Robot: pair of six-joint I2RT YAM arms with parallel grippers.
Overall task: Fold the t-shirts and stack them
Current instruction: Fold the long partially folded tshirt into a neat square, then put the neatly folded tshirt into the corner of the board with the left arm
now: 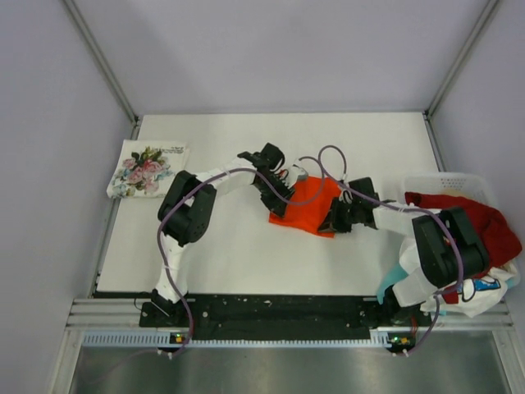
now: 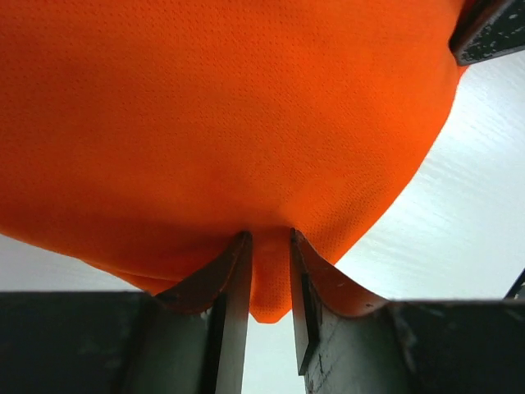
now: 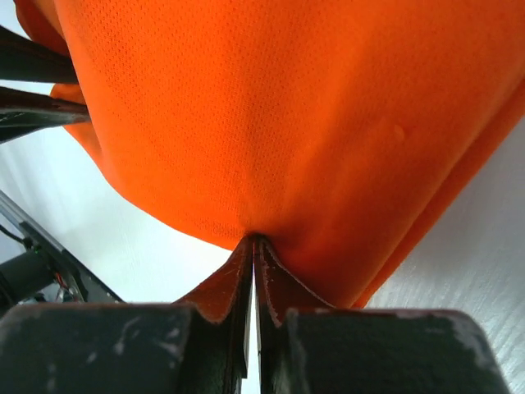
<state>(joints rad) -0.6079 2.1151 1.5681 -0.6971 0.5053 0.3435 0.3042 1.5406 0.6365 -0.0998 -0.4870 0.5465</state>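
A bright orange-red t-shirt (image 1: 309,210) lies folded on the middle of the table, held between both grippers. My left gripper (image 1: 277,202) is shut on its left edge; in the left wrist view a fold of the orange cloth (image 2: 230,107) sits between the jaws of the left gripper (image 2: 269,240). My right gripper (image 1: 335,220) is shut on its right edge, and in the right wrist view the right gripper (image 3: 254,240) pinches the cloth (image 3: 312,107) tightly. A folded white t-shirt with pink flower print (image 1: 146,168) lies at the far left. A dark red t-shirt (image 1: 486,222) lies in the basket.
A white lattice basket (image 1: 447,181) stands at the right edge, with more clothing, white (image 1: 480,289) and teal (image 1: 394,279), spilling over its near side. The table's front rail (image 1: 271,312) runs along the bottom by the arm bases.
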